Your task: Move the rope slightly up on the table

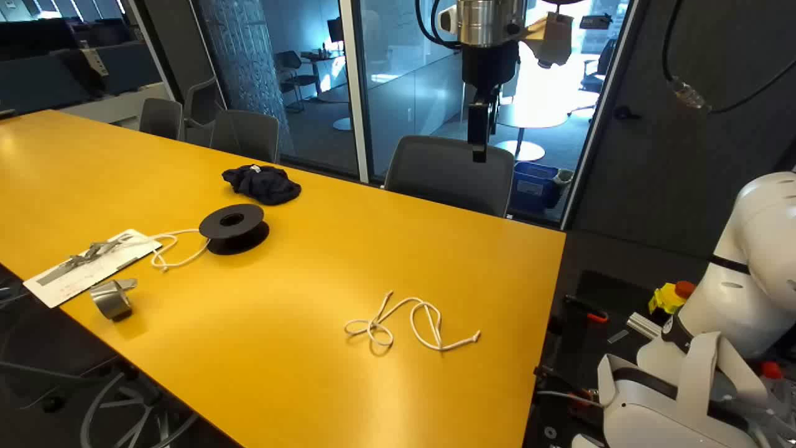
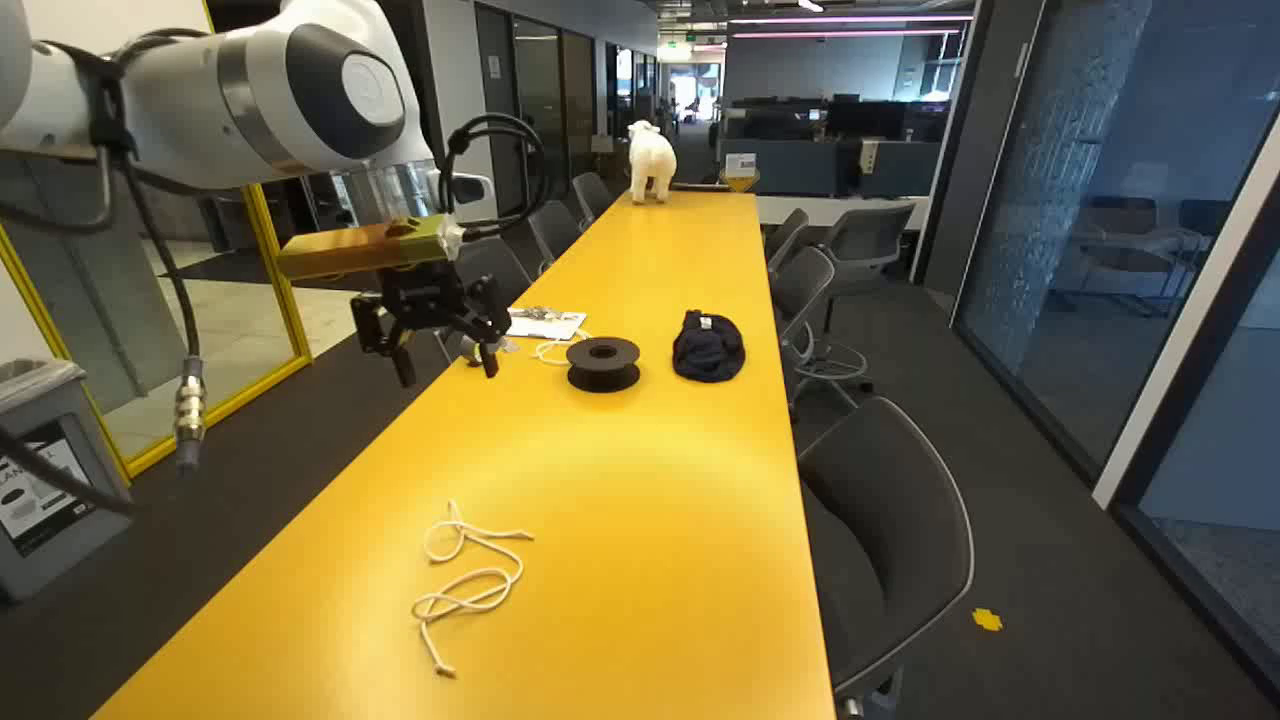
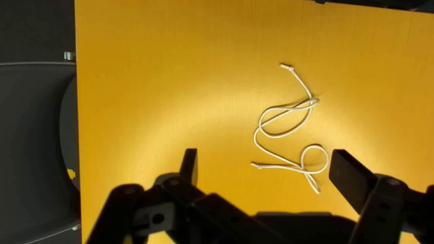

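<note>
My gripper [image 2: 446, 368] hangs high above the table [image 3: 169, 84], jaws spread wide and holding nothing. On the table lies the rope [image 3: 278, 136] in loose loops, well apart from the spool [image 1: 234, 233]. The step in hand, I judge, is the reach: I should centre over a place where strands cross, sink until I just meet the surface, and close gently on several strands. A rope this thin could slip free, so I'd keep the lift low and the slide short.

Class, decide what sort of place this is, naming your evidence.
Probably an office, perhaps its meeting area: a long yellow table lined with grey chairs, and blue-grey partitions beyond its far end.
</note>
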`<action>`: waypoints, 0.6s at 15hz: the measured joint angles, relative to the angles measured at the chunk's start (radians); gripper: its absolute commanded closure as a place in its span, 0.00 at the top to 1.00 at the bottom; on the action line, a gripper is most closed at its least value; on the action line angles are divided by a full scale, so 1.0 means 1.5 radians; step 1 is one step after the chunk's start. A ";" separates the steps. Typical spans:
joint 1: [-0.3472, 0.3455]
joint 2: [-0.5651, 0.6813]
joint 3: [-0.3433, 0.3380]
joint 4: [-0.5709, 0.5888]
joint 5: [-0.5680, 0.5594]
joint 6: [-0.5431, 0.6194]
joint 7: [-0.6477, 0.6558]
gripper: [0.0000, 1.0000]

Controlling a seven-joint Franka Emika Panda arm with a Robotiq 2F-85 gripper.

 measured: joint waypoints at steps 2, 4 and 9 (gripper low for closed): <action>0.000 -0.002 0.000 0.005 0.000 0.000 0.000 1.00; 0.000 -0.004 0.000 0.006 0.000 0.000 0.000 1.00; 0.001 -0.001 -0.002 -0.002 0.000 0.003 0.002 1.00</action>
